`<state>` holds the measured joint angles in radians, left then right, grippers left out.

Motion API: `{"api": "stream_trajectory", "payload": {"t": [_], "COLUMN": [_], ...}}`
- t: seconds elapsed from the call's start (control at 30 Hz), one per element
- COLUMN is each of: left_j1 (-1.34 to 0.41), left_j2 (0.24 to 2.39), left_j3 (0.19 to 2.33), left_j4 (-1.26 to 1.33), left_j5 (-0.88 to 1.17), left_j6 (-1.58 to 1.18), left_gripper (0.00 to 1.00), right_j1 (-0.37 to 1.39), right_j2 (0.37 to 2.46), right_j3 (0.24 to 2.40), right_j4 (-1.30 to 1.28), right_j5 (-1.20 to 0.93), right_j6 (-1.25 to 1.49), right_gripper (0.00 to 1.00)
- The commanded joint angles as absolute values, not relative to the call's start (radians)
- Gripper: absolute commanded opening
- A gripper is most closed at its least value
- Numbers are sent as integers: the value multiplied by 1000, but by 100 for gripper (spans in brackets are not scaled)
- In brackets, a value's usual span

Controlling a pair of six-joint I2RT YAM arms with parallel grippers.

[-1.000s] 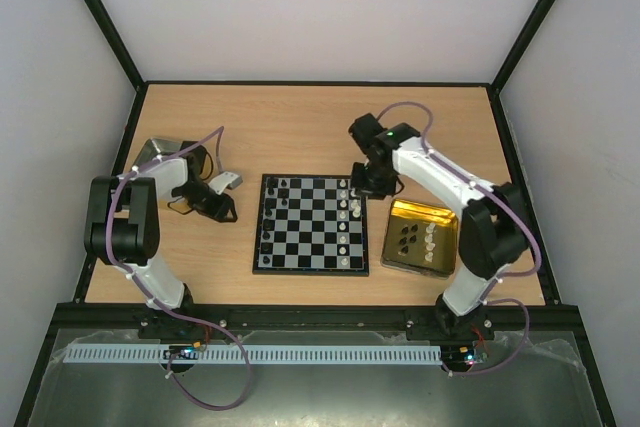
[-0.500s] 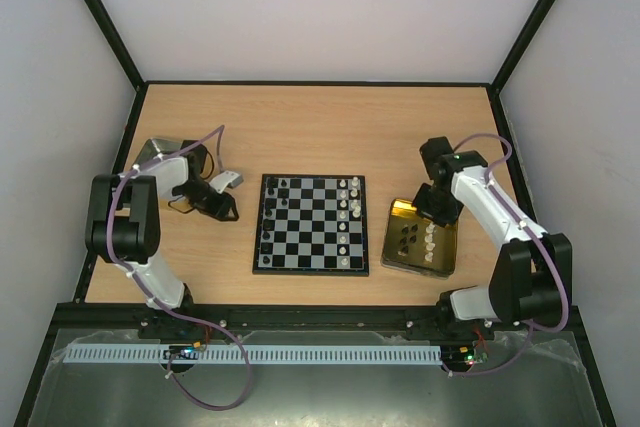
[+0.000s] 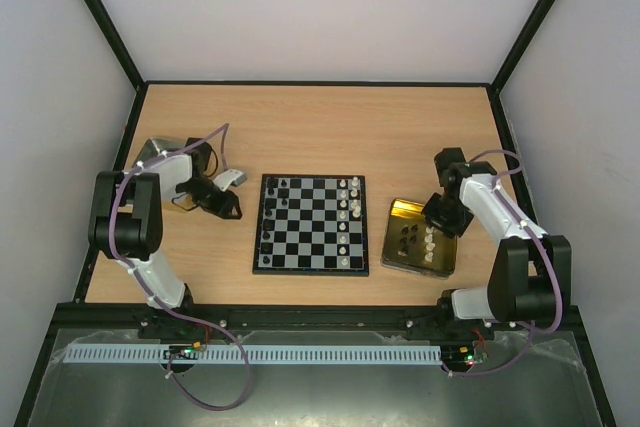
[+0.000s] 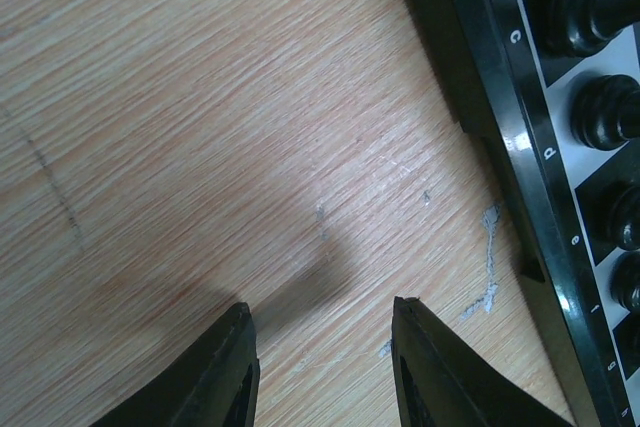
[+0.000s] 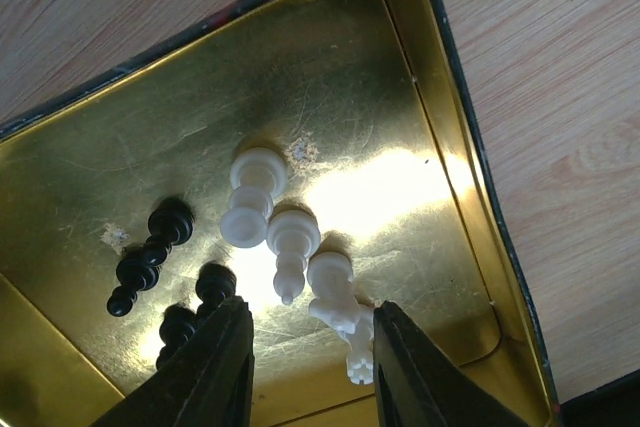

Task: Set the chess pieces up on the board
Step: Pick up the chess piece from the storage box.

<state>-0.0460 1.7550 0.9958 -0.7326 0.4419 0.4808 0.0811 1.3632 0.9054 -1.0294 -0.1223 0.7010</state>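
Note:
The board (image 3: 310, 270) lies mid-table, with black chess pieces (image 3: 272, 203) along its left side and white ones (image 3: 352, 209) along its right. My left gripper (image 3: 226, 209) hangs open over bare wood just left of the board. In the left wrist view its jaws (image 4: 320, 307) are empty, with the board's edge (image 4: 520, 147) and black pieces (image 4: 590, 9) at the right. My right gripper (image 3: 438, 221) is open above the gold tin (image 3: 394, 223). In the right wrist view its jaws (image 5: 310, 305) hover over white pieces (image 5: 292, 245) lying in the tin, with black pieces (image 5: 150, 252) to their left.
A shiny silver tin part (image 3: 160, 153) and a small grey object (image 3: 232, 178) sit behind the left gripper. The gold tin's raised rim (image 5: 470, 177) curves round the right gripper. Walls and a black frame enclose the table.
The right arm swung from the board's right edge to above the gold tin, and its jaws widened. The left gripper shifted only slightly.

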Motion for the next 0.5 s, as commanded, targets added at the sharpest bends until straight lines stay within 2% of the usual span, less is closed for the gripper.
{"api": "stream_trajectory", "payload": {"t": [0.0,0.47], "left_j1": [-51,-58], "left_j2": [1788,1808], "left_j3": [1001,1011], "left_j4": [-739,-728], "left_j5": [434,451], "left_j6": [470,456], "left_gripper": [39,39], "right_j1": [74,65], "right_j2": [1366,1457], "right_j3": [888,911], "right_j4": [-994,-933], "right_j5": [-129,-143], "right_j6": [692,683], "right_gripper": [32,31]}}
